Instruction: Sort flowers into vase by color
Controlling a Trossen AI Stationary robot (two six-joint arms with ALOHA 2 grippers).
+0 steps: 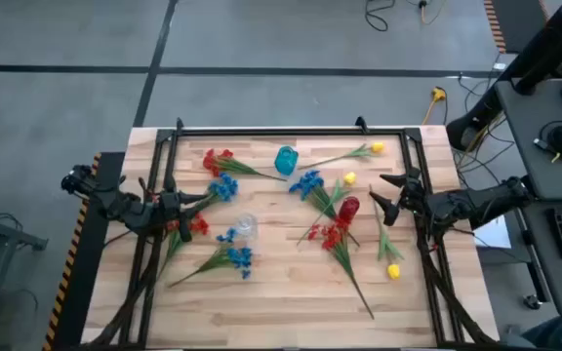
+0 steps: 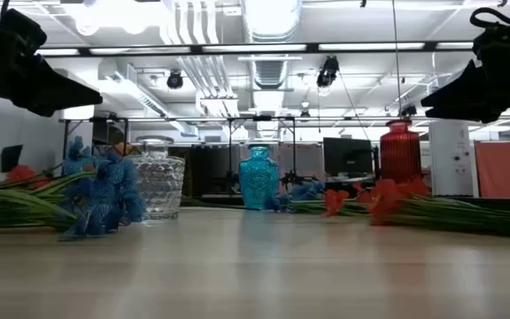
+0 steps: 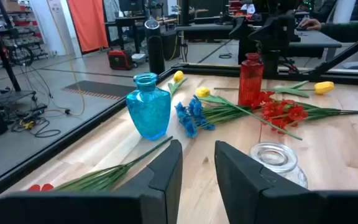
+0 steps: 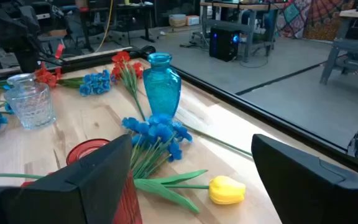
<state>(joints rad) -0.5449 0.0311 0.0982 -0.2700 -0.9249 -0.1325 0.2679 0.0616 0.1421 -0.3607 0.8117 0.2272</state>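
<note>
Narrowly parted and holding nothing, the jaws of the left gripper [image 1: 206, 198] hang above the table's left side, while the right gripper [image 1: 383, 192] hovers over the right side with its jaws spread wide and likewise empty. All the flowers lie loose on the wooden table [image 1: 281, 292], none in a vase. On the left are a red stem [image 1: 218, 159], blue heads [image 1: 223, 187] just beside it, another red head [image 1: 199, 226] and a blue cluster [image 1: 235, 255] nearer the front. In the middle lie a blue bunch [image 1: 306, 183] and red flowers [image 1: 332, 234] with stalks crossing; yellow ones lie far right [image 1: 376, 148], centre [image 1: 349, 179] and near right [image 1: 393, 272]. Three vases stand upright among them: a blue vase [image 1: 286, 159] at the far centre, a clear glass vase [image 1: 246, 228] left of centre, a red vase [image 1: 348, 208] right of centre.
</note>
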